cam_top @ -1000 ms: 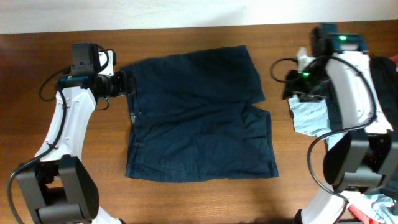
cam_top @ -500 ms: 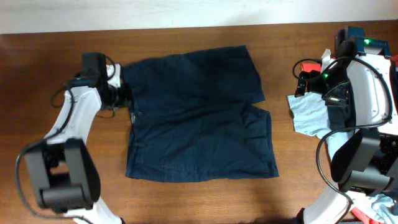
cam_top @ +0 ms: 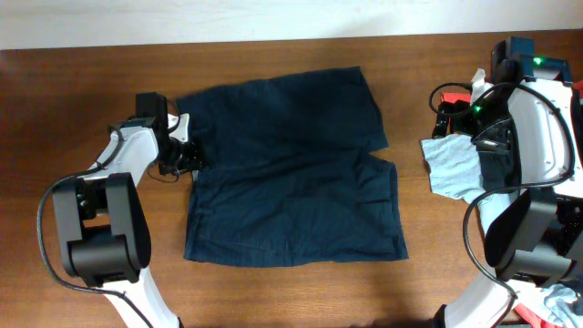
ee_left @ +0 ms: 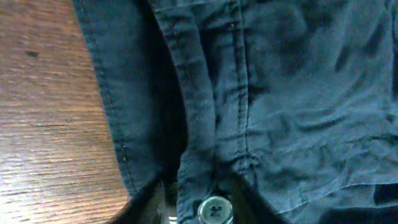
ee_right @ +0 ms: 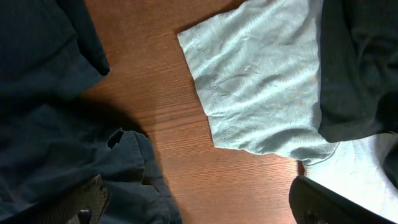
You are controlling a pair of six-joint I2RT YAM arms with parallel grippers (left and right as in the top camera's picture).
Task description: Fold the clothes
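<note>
Surface: brown wooden table [cam_top: 82, 264], pale wall strip [cam_top: 273, 18] along the far edge.

Item 1, navy shorts [cam_top: 291, 173]: at the table's centre, spread flat in 1 layer. The waistband [ee_left: 205, 124] is on the left and the 2 legs point right, with a notch between the hems. Cloth dark, woven and lightly creased, with double stitching and 1 button [ee_left: 214, 210] at the band. Lay unchanged over the last second, so no fold is made yet.

Item 2, left gripper [cam_top: 189, 157]: 1 second ago it was off the upper left corner of the shorts with its jaws wide. It has since moved down the band and narrowed, and is now closing around the waistband strip by the button. Judgement: this will give the hold needed to begin fold 1.

Item 3, right gripper [ee_right: 199, 204]: it has drawn back to the right and its jaws are spread wide, holding nothing. It hangs over bare wood between the leg hems and the light blue T-shirt [cam_top: 453, 169], so the far edge is not yet held.
</note>
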